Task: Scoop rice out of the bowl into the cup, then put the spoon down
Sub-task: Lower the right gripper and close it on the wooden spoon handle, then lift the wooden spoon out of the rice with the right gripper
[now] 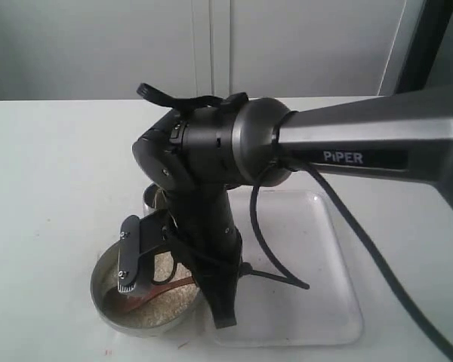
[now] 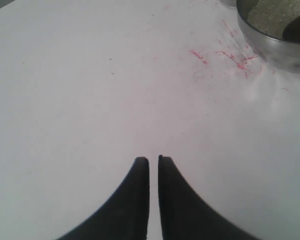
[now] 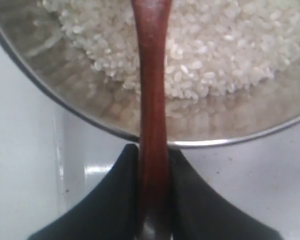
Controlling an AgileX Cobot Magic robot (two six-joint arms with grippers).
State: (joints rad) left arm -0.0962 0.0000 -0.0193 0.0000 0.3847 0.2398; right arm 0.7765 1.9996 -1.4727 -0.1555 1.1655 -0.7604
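Note:
The wide steel bowl (image 1: 109, 305) stands at the front left, and its rim (image 3: 230, 141) fills the right wrist view. White rice (image 3: 225, 45) heaps inside it (image 1: 157, 303). The dark wooden spoon (image 3: 151, 75) lies with its head in the rice (image 1: 162, 287) and its handle crossing the rim. My right gripper (image 3: 153, 150) is shut on that handle just outside the bowl (image 1: 211, 294). The small steel cup (image 1: 152, 197) peeks out behind the right arm, mostly hidden. My left gripper (image 2: 153, 159) hovers slightly open and empty over bare table, with the bowl's edge (image 2: 270, 42) off to one side.
A clear plastic tray (image 1: 309, 256) lies to the right of the bowl, under the right arm. A black cable (image 1: 268, 249) loops over it. Red scratch marks (image 2: 225, 57) dot the white table near the bowl. The right arm's bulk (image 1: 234, 143) hides the centre of the table.

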